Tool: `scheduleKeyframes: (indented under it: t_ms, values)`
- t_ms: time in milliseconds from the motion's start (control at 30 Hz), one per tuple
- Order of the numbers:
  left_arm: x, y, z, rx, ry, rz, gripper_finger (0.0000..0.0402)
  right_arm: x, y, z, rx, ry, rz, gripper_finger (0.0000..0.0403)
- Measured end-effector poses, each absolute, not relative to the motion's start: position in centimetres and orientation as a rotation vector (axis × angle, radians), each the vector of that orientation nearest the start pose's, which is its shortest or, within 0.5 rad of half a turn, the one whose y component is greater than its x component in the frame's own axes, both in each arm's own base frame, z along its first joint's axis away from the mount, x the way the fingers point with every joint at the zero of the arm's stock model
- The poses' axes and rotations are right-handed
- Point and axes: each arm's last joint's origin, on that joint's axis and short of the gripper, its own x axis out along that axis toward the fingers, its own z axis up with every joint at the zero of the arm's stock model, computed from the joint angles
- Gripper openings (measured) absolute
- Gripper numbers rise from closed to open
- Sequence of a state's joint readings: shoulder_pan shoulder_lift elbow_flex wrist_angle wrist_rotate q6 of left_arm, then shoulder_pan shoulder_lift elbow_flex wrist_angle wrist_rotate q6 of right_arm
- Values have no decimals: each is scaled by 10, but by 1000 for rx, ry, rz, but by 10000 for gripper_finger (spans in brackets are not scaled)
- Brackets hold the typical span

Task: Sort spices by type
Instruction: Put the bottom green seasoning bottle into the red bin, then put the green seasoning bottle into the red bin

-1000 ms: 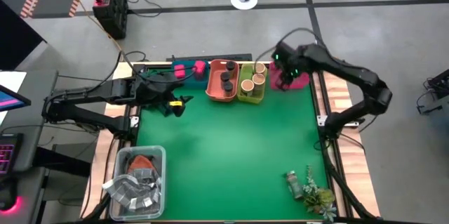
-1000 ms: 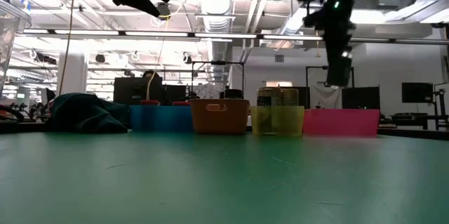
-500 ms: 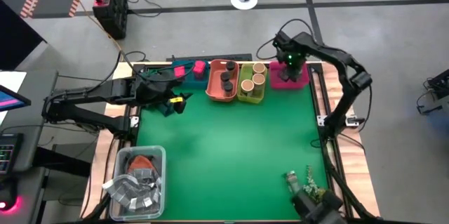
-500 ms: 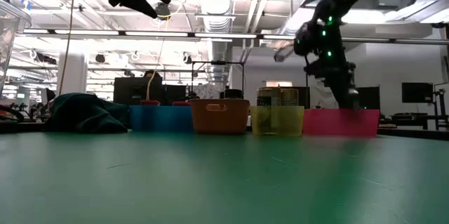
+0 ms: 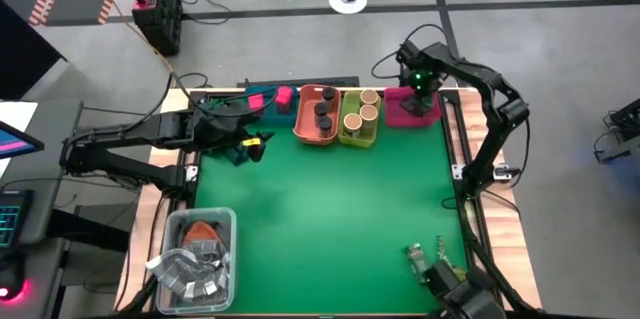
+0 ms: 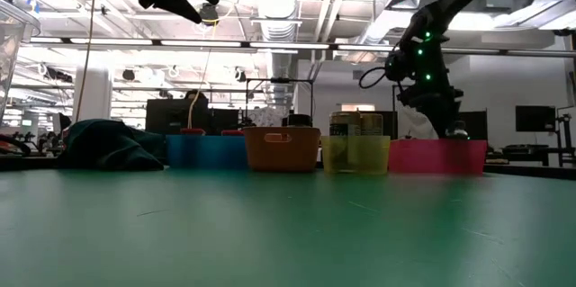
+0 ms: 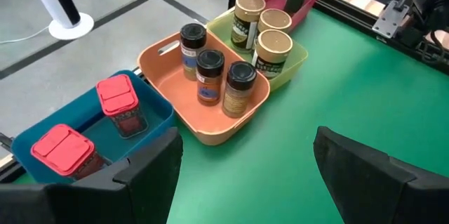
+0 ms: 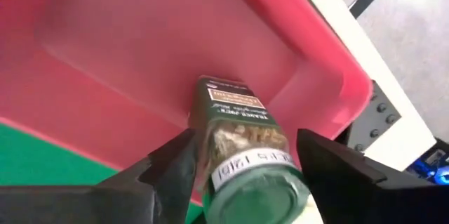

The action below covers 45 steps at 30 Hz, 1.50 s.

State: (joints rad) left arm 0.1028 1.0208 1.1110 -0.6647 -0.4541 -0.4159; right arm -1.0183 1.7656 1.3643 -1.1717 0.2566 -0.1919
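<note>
My right gripper (image 5: 420, 102) (image 6: 454, 131) reaches into the pink tray (image 5: 395, 119) at the table's far right and is opening around a green-lidded spice jar (image 8: 238, 136). My left gripper (image 5: 245, 145) (image 7: 245, 161) hangs open above the table's left side, near the blue tray (image 7: 158, 115), which holds two pink-lidded boxes (image 7: 119, 101). Three dark-lidded jars (image 7: 210, 73) stand in the orange tray (image 5: 300, 131). Three tan-topped cylinders (image 7: 263, 27) stand in the yellow-green tray (image 5: 358, 141). Another green-topped jar (image 5: 415, 258) lies near the table's near right corner. My right gripper is letting go of the green-lidded jar, its fingers on either side of its glass body (image 8: 210, 155), close to the lid (image 8: 263, 192). The fingers slant down from above. The jar is tilted, its base end (image 8: 221, 87) down at the pink tray's floor (image 8: 140, 48); whether it rests there I cannot tell.
A clear tub of grey packets (image 5: 195, 259) sits at the near left corner. A dark shape (image 5: 455, 294) covers the near right corner, beside the lone jar. The four trays line the far edge; the green mat's middle (image 5: 330, 209) is bare.
My right gripper has come down from above the pink tray into it, moving slightly toward the far edge and tipping from pointing straight down to a slant, with the green-lidded jar still between its fingers. The right arm's elbow has moved inward.
</note>
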Motion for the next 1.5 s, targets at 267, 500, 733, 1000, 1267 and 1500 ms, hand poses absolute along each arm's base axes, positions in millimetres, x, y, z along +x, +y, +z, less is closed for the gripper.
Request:
scheduleKeyframes:
  t_ms: [267,500,733,1000,1267,1500]
  values:
    - [197,33,359,-259,461,642,306,153,-266,252,454,1547,-870,272]
    - [197,33,359,-247,465,639,306,148,-242,281,427,1501,-888,272]
    - [197,33,359,-239,468,636,306,165,-196,315,288,1381,-835,272]
    - [197,33,359,-230,473,626,306,200,-113,330,362,1303,-631,272]
    - [199,29,359,-262,500,496,306,229,-40,308,551,1413,-498,272]
    - [199,29,358,-234,514,462,306,231,23,269,695,1505,-454,273]
